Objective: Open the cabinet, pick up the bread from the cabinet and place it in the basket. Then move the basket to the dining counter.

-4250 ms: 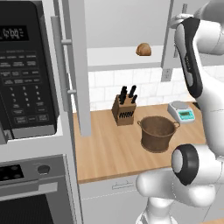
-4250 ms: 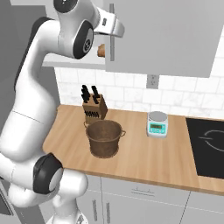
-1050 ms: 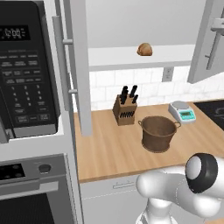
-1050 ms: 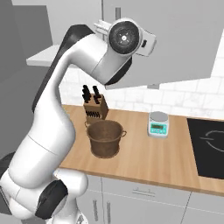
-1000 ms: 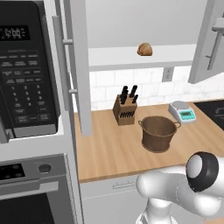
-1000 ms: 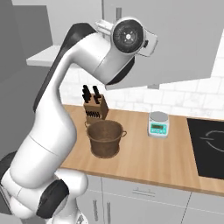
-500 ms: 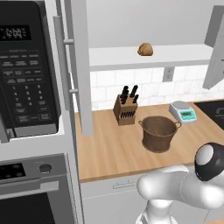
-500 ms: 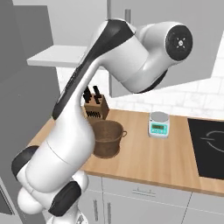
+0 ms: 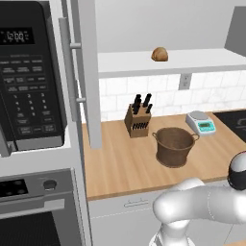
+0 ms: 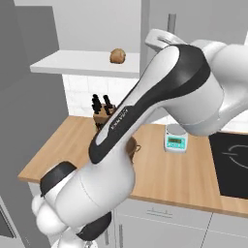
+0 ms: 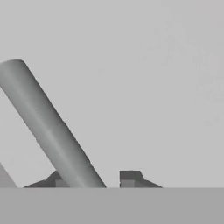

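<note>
Bread [image 9: 160,54]: small golden-brown roll on the white shelf [image 9: 192,61], doors swung wide. Tool [image 11: 94,179] fingers straddle the silver handle [image 11: 48,127]; clamping undeterminable.

**Cabinet open, bread on its shelf**

My cabinet [image 9: 89,72] stands open, its grey door swung out. The golden-brown bread [image 9: 159,54] sits alone on its white shelf. Below, my brown basket [image 9: 174,146] stands upright on the wooden counter [image 9: 120,163].

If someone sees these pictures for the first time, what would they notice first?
Probably the small bread alone on the white shelf of the open cabinet. Below it, the brown basket stands on the wooden worktop beside a knife block.
</note>
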Controlling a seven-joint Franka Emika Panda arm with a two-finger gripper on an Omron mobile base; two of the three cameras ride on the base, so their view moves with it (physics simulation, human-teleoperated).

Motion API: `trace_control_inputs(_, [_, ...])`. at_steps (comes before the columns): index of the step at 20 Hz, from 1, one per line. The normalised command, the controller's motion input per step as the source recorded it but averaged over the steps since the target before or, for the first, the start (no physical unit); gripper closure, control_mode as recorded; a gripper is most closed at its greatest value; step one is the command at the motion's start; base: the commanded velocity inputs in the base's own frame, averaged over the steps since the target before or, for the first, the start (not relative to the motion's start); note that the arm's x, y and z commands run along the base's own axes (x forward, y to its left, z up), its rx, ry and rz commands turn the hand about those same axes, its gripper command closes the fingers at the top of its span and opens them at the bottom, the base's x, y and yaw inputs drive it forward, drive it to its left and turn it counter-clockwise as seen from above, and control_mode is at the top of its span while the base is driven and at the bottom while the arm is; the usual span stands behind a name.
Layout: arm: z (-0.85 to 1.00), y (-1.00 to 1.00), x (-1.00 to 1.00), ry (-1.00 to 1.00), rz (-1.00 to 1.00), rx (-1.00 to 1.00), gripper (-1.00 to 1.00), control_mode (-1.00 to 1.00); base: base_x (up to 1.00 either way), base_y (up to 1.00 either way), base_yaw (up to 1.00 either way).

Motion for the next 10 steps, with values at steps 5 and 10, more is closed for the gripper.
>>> trace_control_inputs(5, [-0.28,0.46,0.00,-0.14,0.00,0.00,-1.00,-1.00,0.00,0.00,0.00])
trace_control_inputs(10, [-0.16,0.17,-0.15,-0.31,-0.01,0.00,-1.00,-1.00,0.00,0.00,0.00])
